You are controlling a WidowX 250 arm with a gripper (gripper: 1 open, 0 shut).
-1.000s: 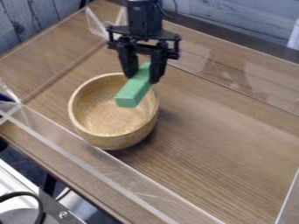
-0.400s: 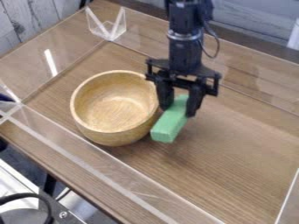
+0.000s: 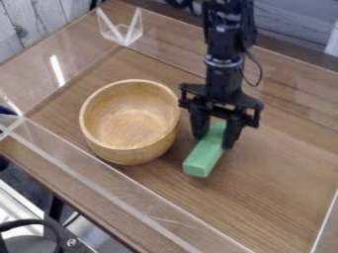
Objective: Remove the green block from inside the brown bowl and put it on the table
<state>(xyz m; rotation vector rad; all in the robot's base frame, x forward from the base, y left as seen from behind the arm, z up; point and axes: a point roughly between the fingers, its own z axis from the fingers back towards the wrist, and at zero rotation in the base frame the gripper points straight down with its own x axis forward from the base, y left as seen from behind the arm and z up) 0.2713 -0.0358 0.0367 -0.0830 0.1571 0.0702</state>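
The green block (image 3: 205, 156) hangs tilted just right of the brown bowl (image 3: 128, 121), its lower end at or very near the table (image 3: 278, 188). My gripper (image 3: 218, 131) comes down from above and is shut on the block's upper end, its black fingers on either side of it. The bowl is light wood, round, thick-walled, and has nothing inside it. It stands left of the gripper, close to the block but apart from it.
Low clear acrylic walls (image 3: 79, 188) run along the table's edges, the nearest one in front of the bowl. A small clear folded piece (image 3: 122, 28) stands at the back left. Bare wood-grain surface lies right of the block.
The gripper carried the green block out of the bowl, rightward and down. The block now hangs beside the bowl near the table surface, and the bowl is empty.
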